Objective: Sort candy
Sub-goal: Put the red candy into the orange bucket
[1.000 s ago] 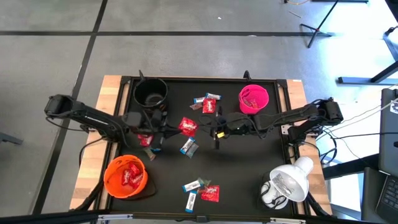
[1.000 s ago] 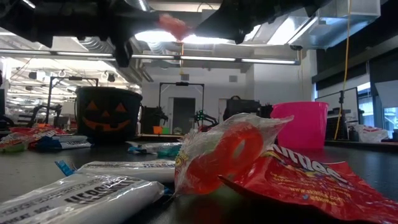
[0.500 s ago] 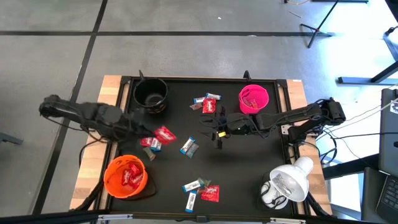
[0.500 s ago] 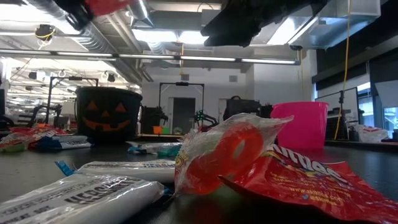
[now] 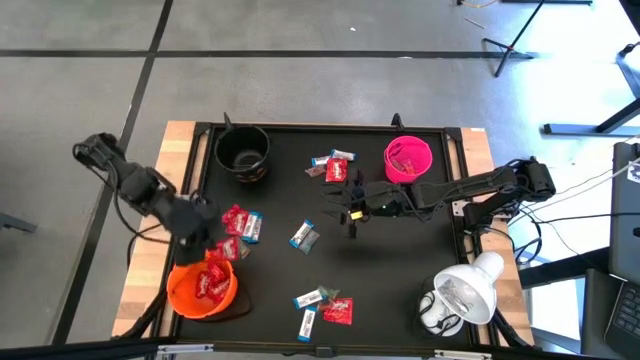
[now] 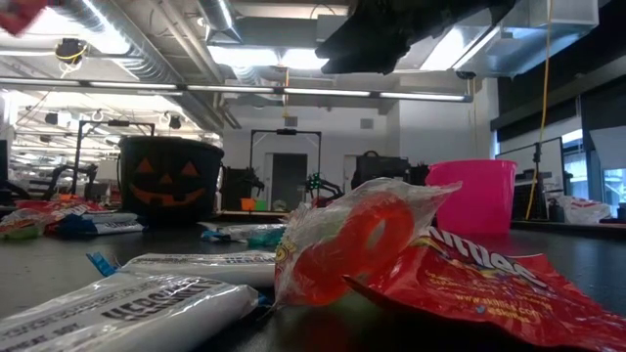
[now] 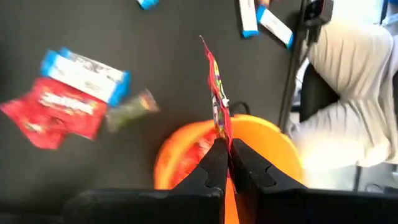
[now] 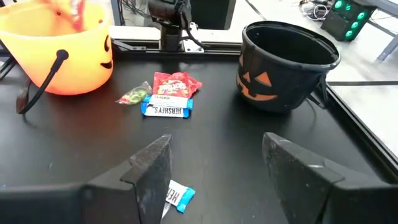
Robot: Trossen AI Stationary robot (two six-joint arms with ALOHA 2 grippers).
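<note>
1. The table (image 5: 400,290) was a black mat in a wooden frame, with both dark arms reaching in from its two sides.
2. The left arm came in from the left edge and bent down toward the near left corner, ending over the orange bowl (image 5: 200,287).
3. The right arm stretched in from the right edge, nearly straight, to about the middle of the table.
4. The black pumpkin-face bowl (image 8: 287,65) stood at the far left of the table and the pink bowl (image 5: 408,159) at the far right.
5. A white lamp (image 5: 462,292) sat at the near right corner.
6. The left claw (image 7: 225,163) was clenched on a red candy wrapper (image 7: 216,93), gripped by one edge and held above the orange bowl's rim.
7. The right claw (image 8: 214,180) was released, fingers spread wide, with nothing between them, hovering well above the table.
8. More red candy (image 5: 210,283) lay inside the orange bowl, and a few pieces lay in the pink bowl.
9. The rest of the candy was scattered on the table: a red and blue-and-white cluster (image 5: 241,224) just beside the left claw, a cluster (image 5: 334,165) between the black and pink bowls, one blue-and-white piece (image 5: 303,236) near the middle, and a group (image 5: 322,306) at the near edge.
</note>
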